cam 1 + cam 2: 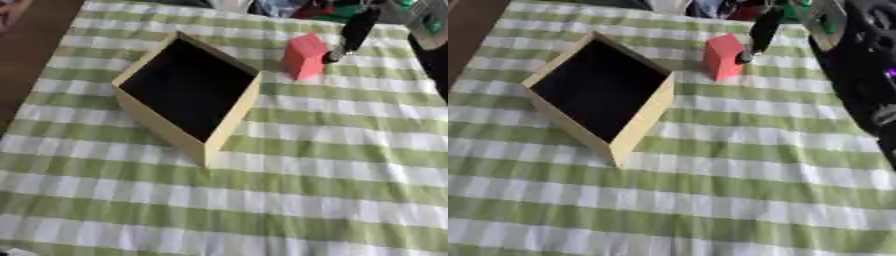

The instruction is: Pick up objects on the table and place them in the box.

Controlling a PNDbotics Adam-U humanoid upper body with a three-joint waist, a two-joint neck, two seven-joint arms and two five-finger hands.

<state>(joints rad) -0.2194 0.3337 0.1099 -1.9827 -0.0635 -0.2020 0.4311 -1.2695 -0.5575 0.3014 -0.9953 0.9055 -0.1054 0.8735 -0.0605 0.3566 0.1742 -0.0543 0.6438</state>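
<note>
A pale yellow open box [229,125] with a dark inside sits askew on the striped cloth, left of centre. It looks empty. A red block [304,56] stands upright behind the box's right corner, a short gap away. My right gripper, slim and black with a silvery tip [354,32], hovers just right of the block, its tip almost touching it. My right arm [864,65] shows as a dark mass along the right edge of the right eye view. My left hand is not in view.
The table wears a green and white striped cloth [306,190], with wide free cloth in front of the box. Mixed clutter, red, green and blue [315,9], lies along the far edge. The grey and green thing [429,22] at the far right corner is part of my right hand. Brown floor [26,55] lies beyond the left edge.
</note>
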